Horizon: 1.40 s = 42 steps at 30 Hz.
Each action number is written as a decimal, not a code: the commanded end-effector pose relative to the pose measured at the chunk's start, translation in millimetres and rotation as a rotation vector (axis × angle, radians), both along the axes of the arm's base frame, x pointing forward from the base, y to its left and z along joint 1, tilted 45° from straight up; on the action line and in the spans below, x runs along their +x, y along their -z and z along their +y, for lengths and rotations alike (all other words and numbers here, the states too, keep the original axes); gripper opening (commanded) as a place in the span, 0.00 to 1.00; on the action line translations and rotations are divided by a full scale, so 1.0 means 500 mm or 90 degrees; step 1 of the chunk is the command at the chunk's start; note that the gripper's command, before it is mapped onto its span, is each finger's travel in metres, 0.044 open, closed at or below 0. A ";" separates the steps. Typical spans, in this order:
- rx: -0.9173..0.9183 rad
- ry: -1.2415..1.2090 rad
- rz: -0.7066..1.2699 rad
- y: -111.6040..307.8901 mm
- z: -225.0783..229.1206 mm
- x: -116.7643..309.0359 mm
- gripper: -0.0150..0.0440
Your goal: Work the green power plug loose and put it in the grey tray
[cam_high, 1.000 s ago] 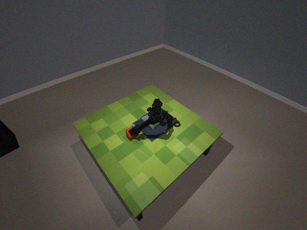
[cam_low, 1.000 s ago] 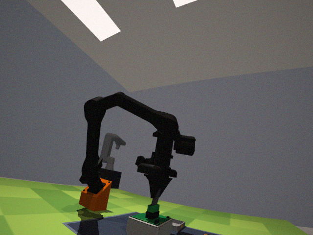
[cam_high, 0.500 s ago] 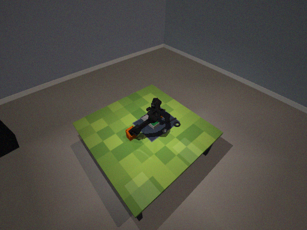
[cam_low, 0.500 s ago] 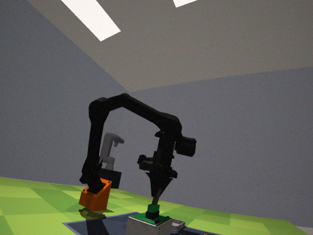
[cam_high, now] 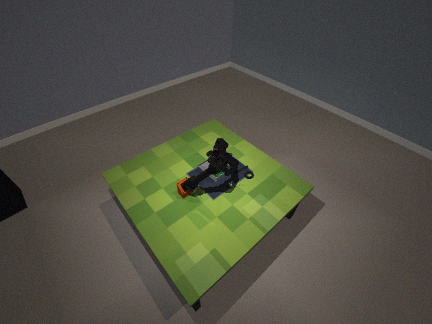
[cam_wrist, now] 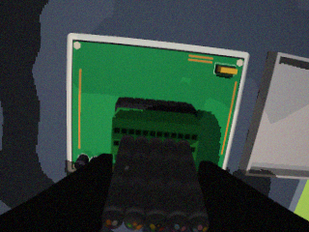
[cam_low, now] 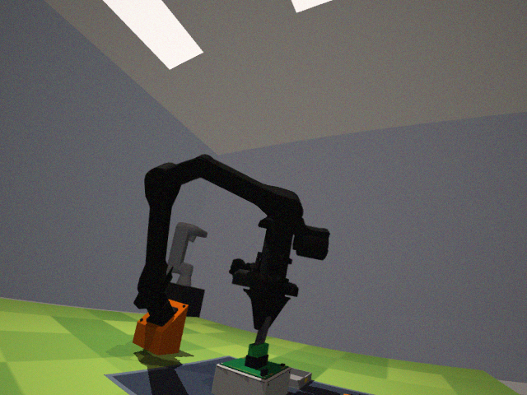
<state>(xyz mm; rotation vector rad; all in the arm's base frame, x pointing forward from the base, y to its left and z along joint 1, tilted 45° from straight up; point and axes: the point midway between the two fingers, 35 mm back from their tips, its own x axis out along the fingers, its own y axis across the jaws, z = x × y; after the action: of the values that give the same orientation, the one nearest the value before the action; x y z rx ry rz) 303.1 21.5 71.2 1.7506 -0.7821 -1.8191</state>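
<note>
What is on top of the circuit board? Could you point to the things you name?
On the circuit board (cam_high: pixel 219 175) (cam_low: pixel 234 364) (cam_wrist: pixel 97 97): the green plug (cam_low: pixel 258 349) (cam_wrist: pixel 154 121) in its black socket (cam_low: pixel 256 361) (cam_wrist: pixel 154 102), and a yellow-and-black part (cam_wrist: pixel 228 71) near a corner. In the wrist view, the cable bundle (cam_low: pixel 263 332) (cam_wrist: pixel 154 179) and gripper (cam_low: pixel 259 327) (cam_wrist: pixel 156 168) cover the board's near side.

A green checkered table (cam_high: pixel 200 237) (cam_low: pixel 51 340) carries an orange block (cam_high: pixel 182 188) (cam_low: pixel 164 337) and a dark blue mat (cam_high: pixel 213 193) (cam_low: pixel 195 369) (cam_wrist: pixel 145 16).

In the top view, you see a square table (cam_high: pixel 240 258) patterned in green patches, standing on dark legs above a brown-grey floor (cam_high: pixel 348 264). Observe two blue-grey walls (cam_high: pixel 104 52) (cam_low: pixel 404 212) meeting at a corner, with a pale baseboard (cam_high: pixel 293 91) along their foot. In the exterior view, locate two bright rectangular light panels (cam_low: pixel 159 34) in the grey-brown ceiling (cam_low: pixel 340 72). Note the table's soft shadow on the floor.
</note>
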 end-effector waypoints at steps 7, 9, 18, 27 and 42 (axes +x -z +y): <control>-0.074 -0.020 -0.008 -0.006 0.042 0.005 0.25; -0.049 -0.020 -0.009 -0.011 0.038 0.004 0.25; 0.002 -0.020 -0.011 -0.032 0.039 0.004 0.25; 0.001 -0.020 -0.012 -0.011 0.019 0.004 0.25; 0.001 -0.020 -0.012 0.009 -0.001 0.003 0.68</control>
<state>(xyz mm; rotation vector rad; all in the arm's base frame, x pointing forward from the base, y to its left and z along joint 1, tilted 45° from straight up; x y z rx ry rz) 303.2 24.7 67.2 1.7704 -0.7467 -1.7881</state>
